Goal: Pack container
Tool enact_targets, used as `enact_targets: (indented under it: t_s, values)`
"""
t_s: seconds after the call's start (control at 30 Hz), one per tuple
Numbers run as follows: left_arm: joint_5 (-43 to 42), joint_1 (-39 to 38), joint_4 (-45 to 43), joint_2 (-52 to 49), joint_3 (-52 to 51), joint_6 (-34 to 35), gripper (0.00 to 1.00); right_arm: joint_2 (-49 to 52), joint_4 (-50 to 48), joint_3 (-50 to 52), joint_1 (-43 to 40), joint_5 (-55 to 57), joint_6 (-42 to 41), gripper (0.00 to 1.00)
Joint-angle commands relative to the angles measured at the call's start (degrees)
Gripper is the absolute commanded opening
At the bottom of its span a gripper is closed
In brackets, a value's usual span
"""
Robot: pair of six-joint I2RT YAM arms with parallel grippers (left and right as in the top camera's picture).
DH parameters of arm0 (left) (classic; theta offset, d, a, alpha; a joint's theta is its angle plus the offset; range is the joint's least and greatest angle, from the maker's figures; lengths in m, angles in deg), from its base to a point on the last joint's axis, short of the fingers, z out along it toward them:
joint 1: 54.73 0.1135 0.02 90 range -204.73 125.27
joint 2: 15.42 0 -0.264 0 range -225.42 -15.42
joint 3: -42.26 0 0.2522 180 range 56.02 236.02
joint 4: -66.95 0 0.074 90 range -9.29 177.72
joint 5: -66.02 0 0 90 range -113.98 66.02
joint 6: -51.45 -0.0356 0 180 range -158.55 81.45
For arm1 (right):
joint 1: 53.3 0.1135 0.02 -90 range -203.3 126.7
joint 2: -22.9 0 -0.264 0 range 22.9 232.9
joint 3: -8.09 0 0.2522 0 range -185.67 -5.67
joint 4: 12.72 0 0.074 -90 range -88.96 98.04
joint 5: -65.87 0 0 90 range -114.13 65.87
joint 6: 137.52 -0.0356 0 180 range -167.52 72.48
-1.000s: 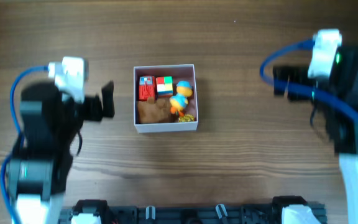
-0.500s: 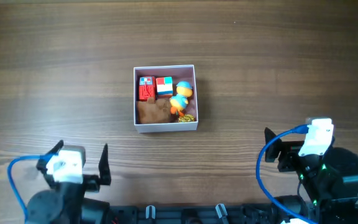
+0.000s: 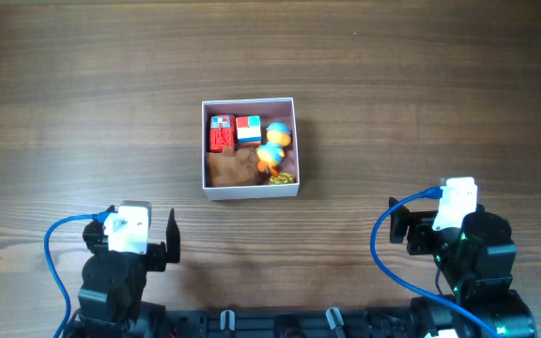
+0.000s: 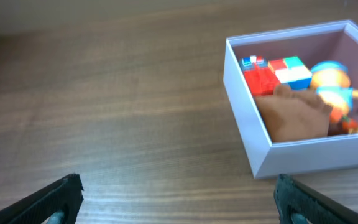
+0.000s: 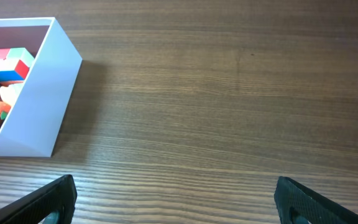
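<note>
The container (image 3: pixel 252 192) is a square white-walled box on the wooden table. It holds a red brick toy (image 3: pixel 221 133), a colour cube (image 3: pixel 248 129), an orange-and-blue duck (image 3: pixel 274 143), a brown piece (image 3: pixel 231 169) and a small yellow item (image 3: pixel 283 176). My left gripper (image 3: pixel 130 242) is open and empty near the table's front edge, left of and well short of the container (image 4: pixel 328 163). My right gripper (image 3: pixel 440 230) is open and empty at the front right; the container's wall (image 5: pixel 39 106) shows at the far left of its view. The jaws show wide apart in the left wrist view (image 4: pixel 179 193) and the right wrist view (image 5: pixel 176 193).
Bare wooden table surrounds the container on all sides. The arm bases and a black rail (image 3: pixel 327 321) line the front edge.
Both arms have drawn back from beside the container to the table's front edge, then shifted slightly inward. The container and toys have not moved.
</note>
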Motion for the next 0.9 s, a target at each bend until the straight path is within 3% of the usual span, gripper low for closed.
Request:
enact_targets:
  t_s: [0.0, 0.63, 0.73, 0.87]
  values:
    - [1.0, -0.4, 0.5, 0.2, -0.3, 0.6, 1.00, -0.4, -0.1, 0.1, 0.3, -0.5, 0.6, 1.00]
    - [0.9, -0.4, 3.0, 0.2, -0.3, 0.6, 1.00, -3.0, 1.2, 0.3, 0.3, 0.1, 1.4, 1.00]
    - [1.0, -0.4, 3.0, 0.2, -0.3, 0.6, 1.00, -10.8, -4.5, 6.7, 0.3, -3.9, 2.5, 1.00]
    - [1.0, -0.4, 3.0, 0.2, -0.3, 0.6, 1.00, -20.4, -22.5, 20.5, 0.3, -9.8, 2.5, 1.00]
